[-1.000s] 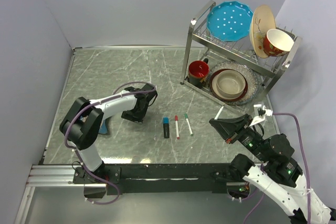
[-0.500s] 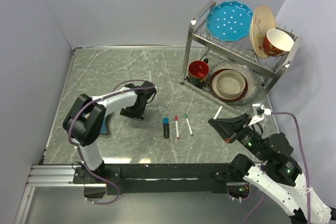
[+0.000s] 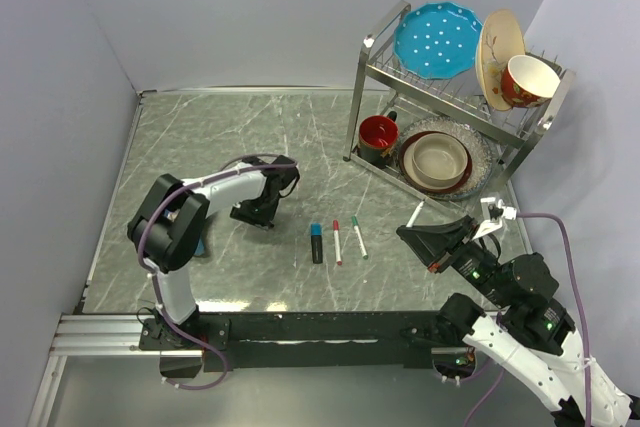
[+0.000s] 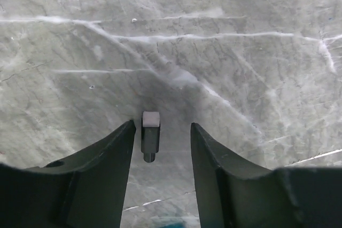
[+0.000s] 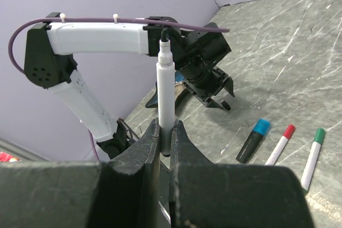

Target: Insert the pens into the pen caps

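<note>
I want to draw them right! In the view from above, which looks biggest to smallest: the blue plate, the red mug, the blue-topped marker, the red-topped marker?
1. blue plate
2. red mug
3. blue-topped marker
4. red-topped marker, about as long as the blue-topped one but thinner

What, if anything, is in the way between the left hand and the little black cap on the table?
Nothing that I can see. The small black cap lies on the bare table, right between the two open fingers of the left hand. There is a gap on each side, narrower on the left.
</note>
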Motion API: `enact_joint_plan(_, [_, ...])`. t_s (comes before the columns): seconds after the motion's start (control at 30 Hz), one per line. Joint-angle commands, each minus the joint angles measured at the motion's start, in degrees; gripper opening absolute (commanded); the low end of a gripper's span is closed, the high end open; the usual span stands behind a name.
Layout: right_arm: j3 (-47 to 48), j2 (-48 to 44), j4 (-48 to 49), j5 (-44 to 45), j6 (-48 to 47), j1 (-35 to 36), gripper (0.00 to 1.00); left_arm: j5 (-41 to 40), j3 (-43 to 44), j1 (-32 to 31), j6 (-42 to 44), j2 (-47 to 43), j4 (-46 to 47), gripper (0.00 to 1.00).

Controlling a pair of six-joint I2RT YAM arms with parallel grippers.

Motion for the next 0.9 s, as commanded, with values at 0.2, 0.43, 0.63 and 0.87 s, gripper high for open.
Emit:
enact_joint_plan(0.2, [2.97,1.63,1.92,-0.48,-0.71,0.3,0.0,5.14,3.18,-0.17,-5.98,2.48,-6.55,0.4])
enact_joint_plan(0.43, [2.53,2.34,3.15,-1.18,-0.26,0.3,0.0,6.99,4.86,-0.17,-4.57,4.33,-8.67,0.34])
enact_joint_plan(0.63, [2.8,3.56,3.5,-1.97,0.0,0.3,0.0,5.41,4.51,-0.17,-3.51,2.66,-8.4,0.04])
enact_joint_plan(0.87, [-0.01,5.85,5.96,-4.96,1.4,0.38,0.0,-0.56,4.42,-0.79,3.06,-5.06,-8.84,0.01])
